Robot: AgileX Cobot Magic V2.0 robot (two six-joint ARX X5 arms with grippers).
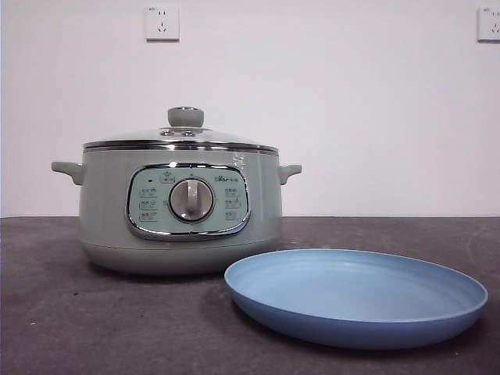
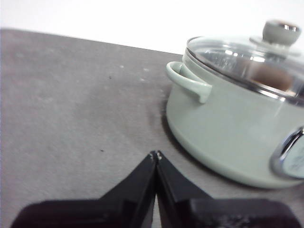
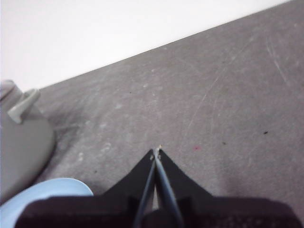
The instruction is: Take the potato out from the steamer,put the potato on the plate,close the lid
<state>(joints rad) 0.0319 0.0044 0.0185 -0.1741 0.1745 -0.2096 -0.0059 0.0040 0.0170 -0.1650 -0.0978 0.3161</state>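
Grey table (image 1: 94,328): lid (image 1: 183,134) on steamer (image 1: 180,211), plate (image 1: 355,297) beside; both tools pinched closed, empty.

Nothing fancy in the background here. The surface (image 1: 94,328) was a dark grey, mottled slab with pale scuffs and a few tiny dark specks, plus some long thin scratches and one small reddish dot (image 3: 196,148) just beyond the right tool's tips and a little off to one side. Behind it stood a plain white wall (image 1: 351,117) with two white power sockets up high, one (image 1: 162,23) left and another (image 1: 489,23) at the far right edge.
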